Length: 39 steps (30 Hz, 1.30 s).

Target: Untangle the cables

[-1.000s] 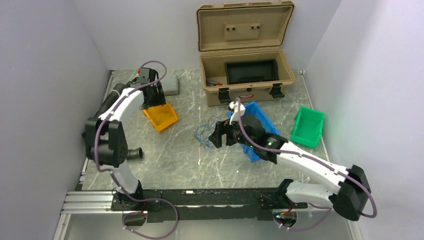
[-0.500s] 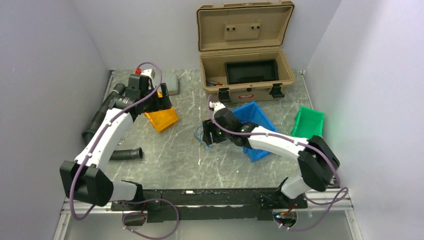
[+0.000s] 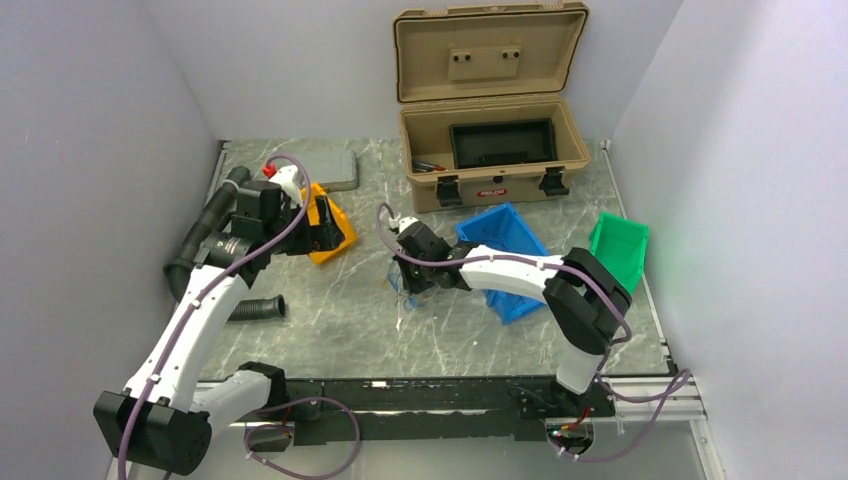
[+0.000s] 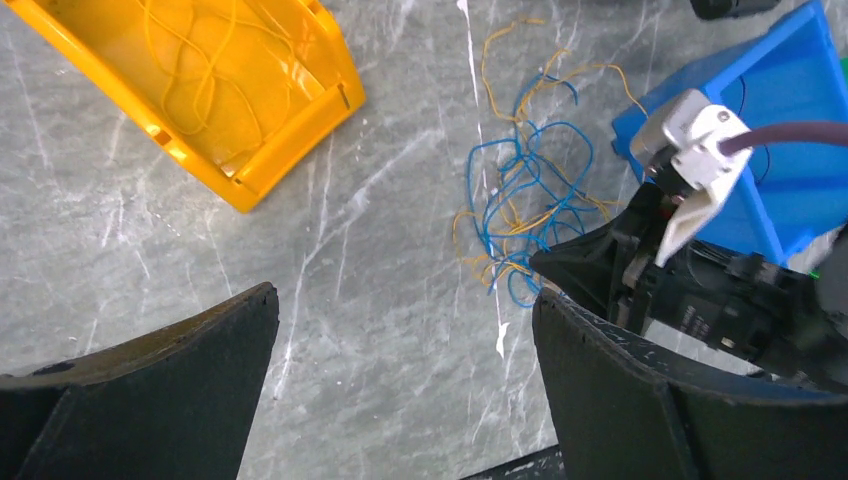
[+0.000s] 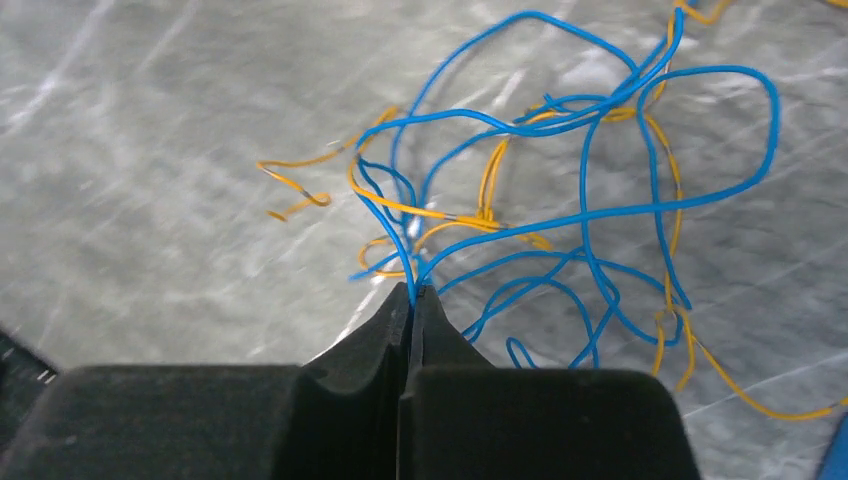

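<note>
- Pulling out one strand is the step in hand: right tool (image 5: 412,292) clenched on a blue cable (image 5: 395,235).
- Tangle (image 4: 520,192) of blue and orange-yellow cables lies on the table (image 4: 200,250), just left of the blue bin (image 4: 790,200).
- Left tool (image 4: 405,310) released, empty.
- Next move likely calls for a slow draw; loops may snag.

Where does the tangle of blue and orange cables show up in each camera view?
Top external: cable tangle mid-table, left of the blue bin.
Left wrist: cable tangle centre-right, beside the blue bin.
Right wrist: cable tangle fills the upper right, just past the fingertips.
Shared landmark: the right gripper, shut on a blue strand at the tangle's edge, shows in all three.
</note>
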Each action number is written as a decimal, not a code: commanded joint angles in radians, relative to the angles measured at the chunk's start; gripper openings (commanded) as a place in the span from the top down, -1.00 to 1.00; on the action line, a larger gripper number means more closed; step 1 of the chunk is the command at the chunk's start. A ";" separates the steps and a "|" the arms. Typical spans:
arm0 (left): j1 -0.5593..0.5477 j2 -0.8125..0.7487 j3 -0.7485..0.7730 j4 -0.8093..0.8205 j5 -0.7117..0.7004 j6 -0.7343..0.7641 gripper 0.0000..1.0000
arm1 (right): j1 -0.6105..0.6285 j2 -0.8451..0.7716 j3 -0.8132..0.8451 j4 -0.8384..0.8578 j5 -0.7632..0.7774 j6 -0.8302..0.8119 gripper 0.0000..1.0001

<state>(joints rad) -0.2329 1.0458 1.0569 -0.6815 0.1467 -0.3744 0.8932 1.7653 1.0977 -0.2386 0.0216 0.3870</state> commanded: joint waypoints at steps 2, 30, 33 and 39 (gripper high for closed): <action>-0.001 -0.043 -0.074 0.054 0.114 0.025 -0.99 | 0.080 -0.207 0.103 -0.031 -0.058 -0.048 1.00; -0.079 -0.136 -0.470 0.664 0.507 -0.144 -0.91 | 0.071 -0.462 0.141 -0.087 -0.056 0.061 1.00; -0.113 -0.125 -0.488 0.697 0.488 -0.156 -0.87 | 0.068 -0.473 0.124 -0.080 -0.028 0.083 1.00; -0.152 -0.103 -0.570 0.845 0.475 -0.124 -0.79 | 0.047 -0.506 0.088 -0.036 -0.036 0.142 1.00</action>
<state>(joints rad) -0.3691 0.9306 0.5381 -0.0029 0.6281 -0.5137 0.9554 1.3121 1.2083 -0.3473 -0.0322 0.4709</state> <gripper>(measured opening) 0.904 0.011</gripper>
